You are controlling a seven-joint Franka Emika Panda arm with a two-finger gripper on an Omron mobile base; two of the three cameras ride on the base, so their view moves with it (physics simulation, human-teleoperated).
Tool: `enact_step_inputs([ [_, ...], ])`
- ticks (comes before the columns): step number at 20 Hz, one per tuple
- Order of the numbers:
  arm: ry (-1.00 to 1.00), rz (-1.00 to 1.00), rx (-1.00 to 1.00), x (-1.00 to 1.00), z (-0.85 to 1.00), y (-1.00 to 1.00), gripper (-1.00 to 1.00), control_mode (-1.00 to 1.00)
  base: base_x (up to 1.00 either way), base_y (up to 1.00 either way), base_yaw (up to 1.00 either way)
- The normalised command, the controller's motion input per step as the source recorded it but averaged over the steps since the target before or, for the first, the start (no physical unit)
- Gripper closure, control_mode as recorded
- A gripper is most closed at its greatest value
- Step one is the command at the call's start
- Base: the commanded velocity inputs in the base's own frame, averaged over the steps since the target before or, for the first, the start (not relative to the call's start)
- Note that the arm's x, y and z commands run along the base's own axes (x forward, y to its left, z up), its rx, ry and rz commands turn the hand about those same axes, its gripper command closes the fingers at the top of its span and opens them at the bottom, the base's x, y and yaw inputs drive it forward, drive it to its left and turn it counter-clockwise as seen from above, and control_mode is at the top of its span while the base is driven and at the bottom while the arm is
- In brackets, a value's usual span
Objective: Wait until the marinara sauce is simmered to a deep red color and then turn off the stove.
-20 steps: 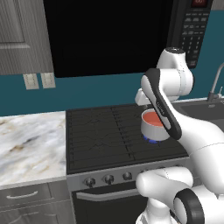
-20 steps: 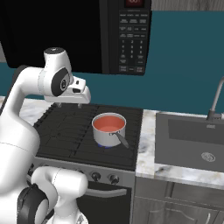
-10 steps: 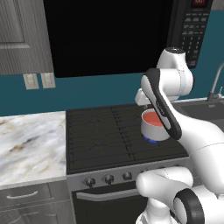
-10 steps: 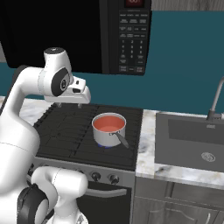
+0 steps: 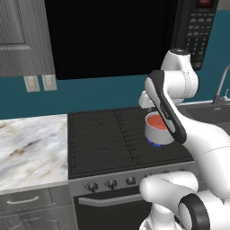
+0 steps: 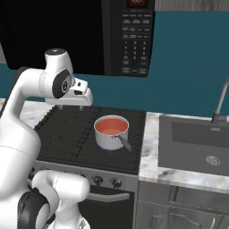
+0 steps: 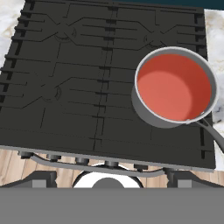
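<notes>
The marinara sauce [image 7: 173, 87] is a flat salmon-red disc in a small steel saucepan [image 7: 144, 111] with a thin handle, on the front right burner of the black stove [image 7: 65, 78]. A blue flame [image 5: 155, 143] burns under the pan. From the right base the sauce [image 6: 110, 126] and the stove's knobs [image 6: 96, 180] on the steel front also show. My gripper [image 6: 71, 106] hangs open and empty high above the stove's rear, left of the pan and apart from it. In the hand view its tips [image 7: 41, 179] stand wide apart, holding nothing.
A black microwave [image 6: 134, 36] with a keypad hangs above the stove. A sink [image 6: 197, 143] with a faucet [image 6: 219, 105] lies right of the range. A marble counter [image 5: 31, 148] runs left of it, below wall outlets [image 5: 38, 83].
</notes>
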Motion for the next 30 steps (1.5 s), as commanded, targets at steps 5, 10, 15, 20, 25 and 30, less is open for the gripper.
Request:
enact_step_inputs([
  [5, 0.00, 0.00, 0.00, 0.00, 0.00, 0.00, -1.00, -1.00, 0.00, 0.00, 0.00],
  [10, 0.00, 0.00, 0.00, 0.00, 0.00, 0.00, -1.00, -1.00, 0.00, 0.00, 0.00],
  [15, 0.00, 0.00, 0.00, 0.00, 0.00, 0.00, -1.00, -1.00, 0.00, 0.00, 0.00],
  [20, 0.00, 0.00, 0.00, 0.00, 0.00, 0.00, -1.00, -1.00, 0.00, 0.00, 0.00],
  [25, 0.00, 0.00, 0.00, 0.00, 0.00, 0.00, -1.00, -1.00, 0.00, 0.00, 0.00],
  [30, 0.00, 0.00, 0.00, 0.00, 0.00, 0.00, -1.00, -1.00, 0.00, 0.00, 0.00],
])
